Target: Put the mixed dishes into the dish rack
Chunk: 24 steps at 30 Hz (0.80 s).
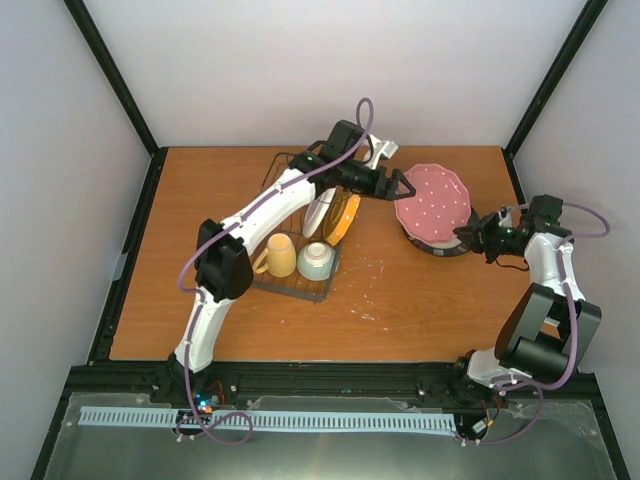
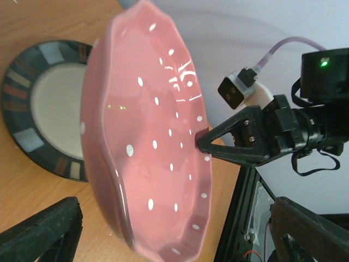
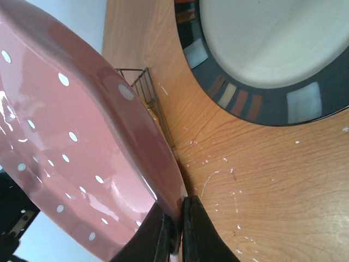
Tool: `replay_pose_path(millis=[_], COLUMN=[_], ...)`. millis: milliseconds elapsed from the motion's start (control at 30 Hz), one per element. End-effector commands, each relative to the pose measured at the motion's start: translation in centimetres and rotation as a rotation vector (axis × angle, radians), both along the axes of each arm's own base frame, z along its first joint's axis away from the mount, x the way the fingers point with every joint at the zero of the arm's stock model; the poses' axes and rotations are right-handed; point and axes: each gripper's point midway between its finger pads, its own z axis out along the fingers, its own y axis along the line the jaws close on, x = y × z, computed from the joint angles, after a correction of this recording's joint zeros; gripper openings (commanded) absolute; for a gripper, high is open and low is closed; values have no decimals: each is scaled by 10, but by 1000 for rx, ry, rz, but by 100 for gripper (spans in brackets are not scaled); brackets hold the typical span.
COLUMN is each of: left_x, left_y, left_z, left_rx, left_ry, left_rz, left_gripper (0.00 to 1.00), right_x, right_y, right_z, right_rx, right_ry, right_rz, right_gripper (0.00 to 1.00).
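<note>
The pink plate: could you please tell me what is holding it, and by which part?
The right gripper holds the pink plate by its rim, jaws pinched on the edge. The left gripper is open, holding nothing.

The pink white-dotted ceramic plate [image 2: 158, 136] is seriously glossy: smooth glaze with bright highlights streaked all over it. The round dark-rimmed plate with the beige centre [image 3: 267, 43] looks way duller, more of a satin glaze. The orange-brown wood-grain desk [image 3: 262, 185] is smooth with a low sheen, and it's speckled with little white scuffs. The dish rack [image 3: 143, 87] is just thin dark metal wire. The right gripper's fingers [image 3: 199, 234] look like matt black plastic.
</note>
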Motion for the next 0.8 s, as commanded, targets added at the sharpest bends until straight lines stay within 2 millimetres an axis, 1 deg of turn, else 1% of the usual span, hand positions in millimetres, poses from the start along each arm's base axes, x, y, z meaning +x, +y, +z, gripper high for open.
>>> replay_pose_path(millis=[0, 167, 200, 233, 300, 333, 367, 400, 433, 533, 600, 667, 700, 733, 767], left_x=[-11, -16, -17, -18, -20, -20, -21, -22, -23, -23, -20, -17, -15, -11, -9], left_y=[-18, -32, -34, -37, -43, -45, -47, -48, -50, -49, -45, -37, -30, -23, -13], left_z=[1, -10, -11, -13, -13, -12, -10, -8, -6, 4, 13, 28, 39, 52, 69], left_rx=[-33, -42, -46, -53, -71, -84, -100, -115, -125, -136, -119, -96, -79, -72, -63], left_ry=[4, 28, 32, 39, 58, 67, 73, 82, 87, 73, 39, -11, -40, -77, -112], left_rz=[-51, -75, -79, -86, -98, -103, -113, -123, -130, -122, -93, -55, -31, 7, 47], left_gripper=[94, 91, 89, 84, 59, 44, 27, 6, 1, 1, 1, 1, 1, 1, 1], right_x=[1, -1, -2, -2, -3, -3, -4, -4, -4, -4, -3, -3, -4, -5, -6], right_y=[18, 23, 23, 24, 25, 26, 26, 27, 27, 27, 26, 24, 22, 20, 17], right_z=[43, 47, 49, 51, 52, 52, 52, 52, 52, 51, 50, 45, 42, 39, 35], right_rx=[66, 69, 70, 70, 74, 76, 76, 77, 77, 78, 71, 45, 28, 6, -20], right_ry=[-154, -165, -167, -174, -178, -178, -181, -181, -182, -184, -181, -165, -145, -131, -116], right_rz=[62, 71, 71, 73, 74, 75, 76, 77, 78, 79, 77, 71, 68, 68, 65], right_gripper=[3, 3, 3, 3, 3, 3, 3, 3, 3, 3, 3, 4, 11, 25, 41])
